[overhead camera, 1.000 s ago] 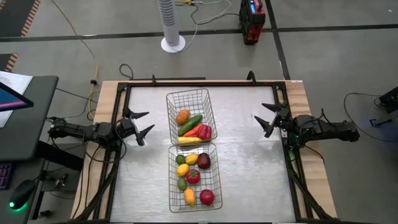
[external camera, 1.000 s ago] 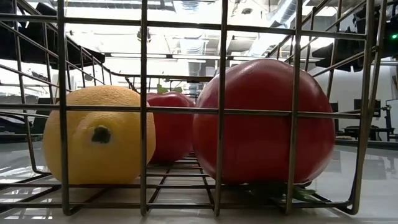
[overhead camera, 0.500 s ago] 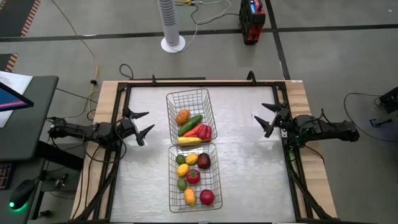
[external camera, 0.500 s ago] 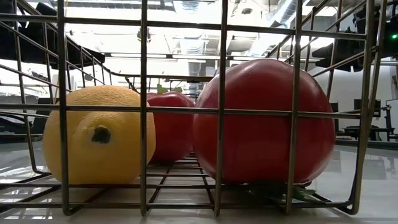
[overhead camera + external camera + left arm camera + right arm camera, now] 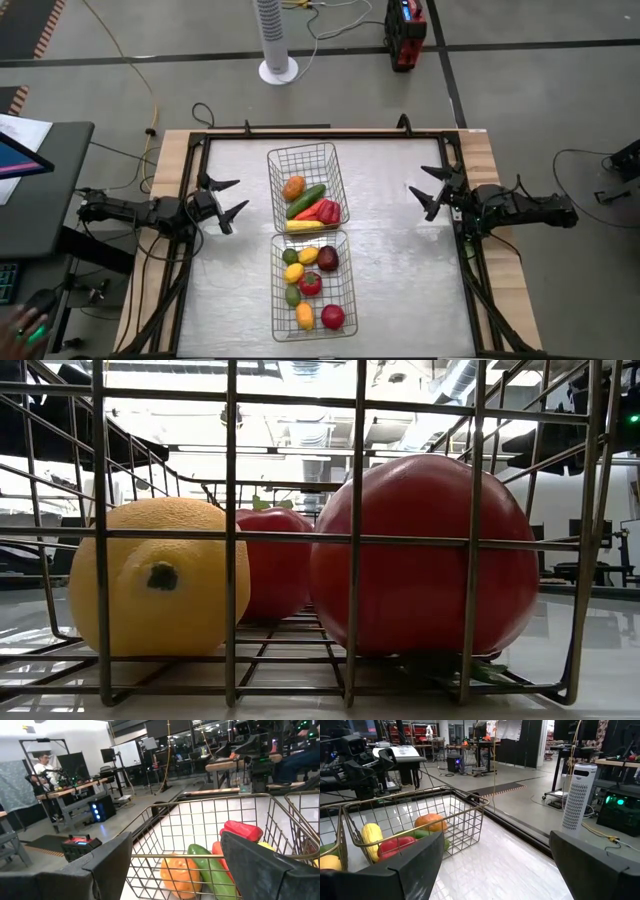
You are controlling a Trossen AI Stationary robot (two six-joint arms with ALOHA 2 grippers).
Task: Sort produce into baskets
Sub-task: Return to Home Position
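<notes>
**Parked wide, sorting apparently done**

No movement since a second ago. Left gripper (image 5: 238,196) at left edge of table (image 5: 400,280), fingers apart, empty. Produce (image 5: 306,200) all inside far basket (image 5: 303,150) and near basket (image 5: 274,300), mid-table. Right gripper (image 5: 419,192) at right edge, fingers apart, empty. To finish homing: settle slowly, well clear of wire rims.

I work in a robotics lab: concrete floor (image 5: 540,90), cluttered workbenches (image 5: 75,786), monitors (image 5: 107,755), a tower fan (image 5: 577,795).

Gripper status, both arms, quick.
Left gripper: open, holding nothing, at the left edge of the table.
Right gripper: open, holding nothing, at the table's right edge.
</notes>
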